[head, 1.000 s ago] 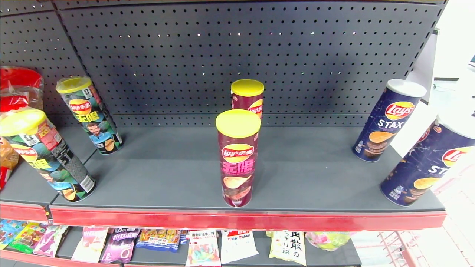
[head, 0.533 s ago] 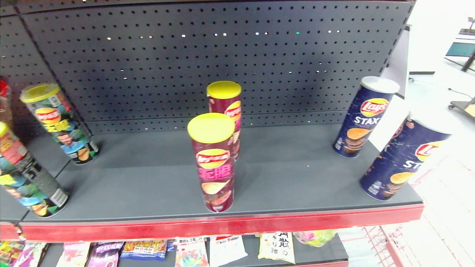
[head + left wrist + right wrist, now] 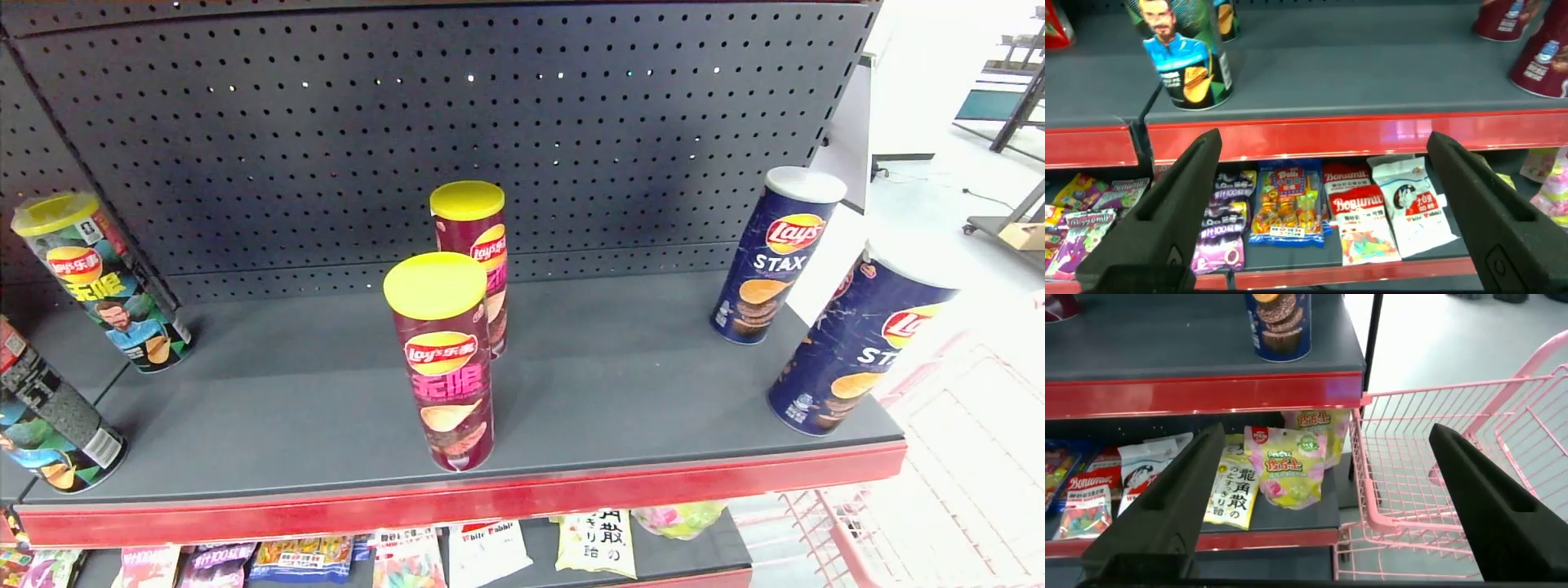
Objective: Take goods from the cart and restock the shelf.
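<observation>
The left gripper and the right gripper both hold their jaws wide apart and empty, the right one near the pink cart. On the shelf, a maroon can stands upright at the front edge with a second maroon can just behind it. A blue can stands at the front right corner, another blue can farther back.

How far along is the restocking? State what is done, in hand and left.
Done: six chip cans stand on the shelf. In hand: nothing; the left pincer and right pincer are open and empty. Left: wide gaps to fill; the pink cart stands beside the shelf.
</observation>
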